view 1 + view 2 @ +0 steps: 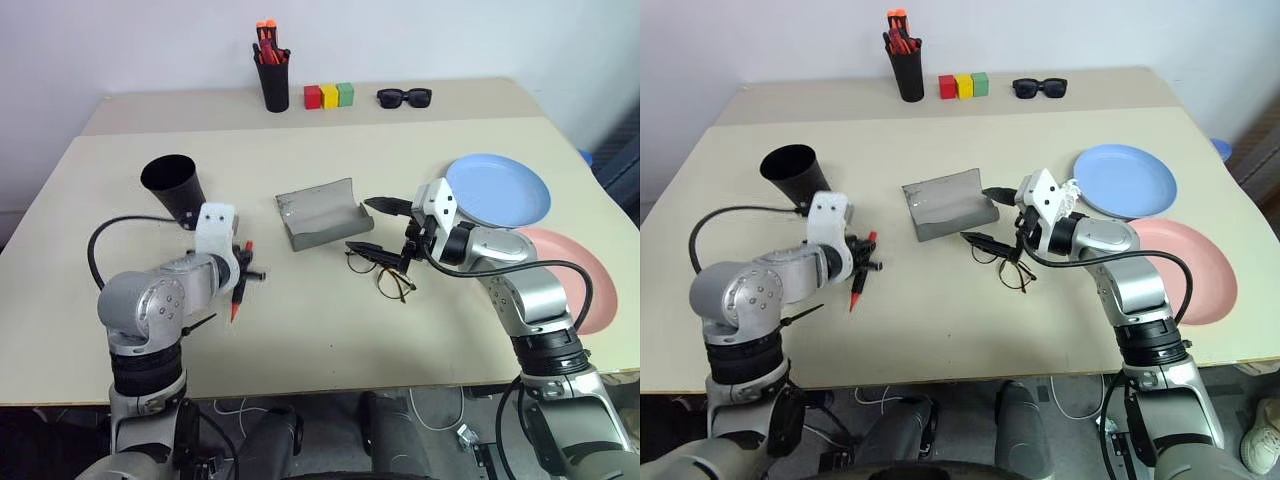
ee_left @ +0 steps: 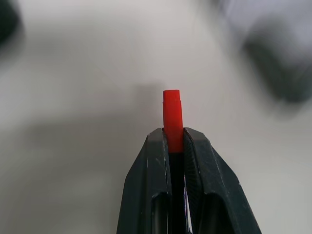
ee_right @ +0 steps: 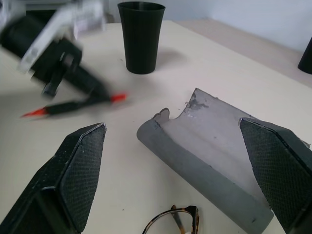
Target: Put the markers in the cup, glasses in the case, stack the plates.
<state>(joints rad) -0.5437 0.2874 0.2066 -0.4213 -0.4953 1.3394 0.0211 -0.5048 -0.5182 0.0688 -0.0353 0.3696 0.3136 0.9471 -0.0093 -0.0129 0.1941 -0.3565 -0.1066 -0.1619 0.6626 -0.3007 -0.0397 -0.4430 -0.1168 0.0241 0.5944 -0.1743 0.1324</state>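
Observation:
My left gripper (image 1: 244, 268) is shut on a black marker with red ends (image 1: 238, 292), which hangs tilted just over the table. In the left wrist view one red end (image 2: 173, 117) sticks out between the shut fingers. The wide black cup (image 1: 172, 185) stands just behind that hand. The grey case (image 1: 318, 212) lies open at mid-table. My right gripper (image 1: 372, 228) is open and empty beside the case, over the wire-framed glasses (image 1: 388, 276). The right wrist view shows the case (image 3: 219, 146), cup (image 3: 141, 36) and marker (image 3: 73, 105). The blue plate (image 1: 500, 190) and pink plate (image 1: 590, 285) lie side by side at the right.
At the back of the table stand a black pen holder (image 1: 272, 80) with orange-red pens, three coloured blocks (image 1: 329, 96) and black sunglasses (image 1: 404, 97). The pink plate reaches close to the table's right edge.

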